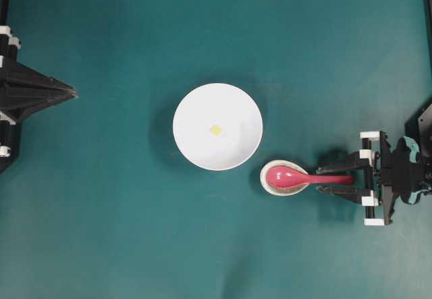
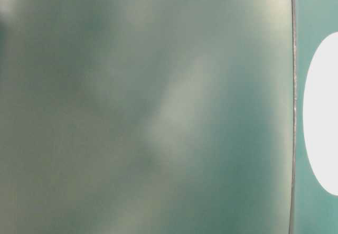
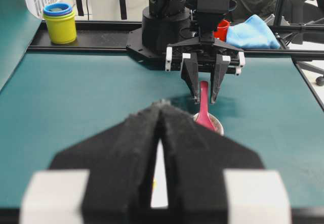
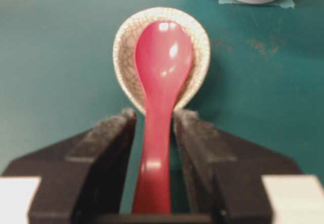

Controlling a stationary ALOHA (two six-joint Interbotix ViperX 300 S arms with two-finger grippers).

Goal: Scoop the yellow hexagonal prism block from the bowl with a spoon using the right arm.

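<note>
The right gripper (image 4: 154, 128) is straddling the spoon (image 4: 161, 82) handle, fingers partly open and not yet clamping, while its head is resting in the speckled dish (image 4: 121, 57).

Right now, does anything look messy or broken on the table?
Nothing stands out. The yellow block sits in the middle of the white bowl. The red spoon rests head-first in the small speckled dish, its handle between the fingers of the right gripper. Nothing looks spilled or cracked.
</note>
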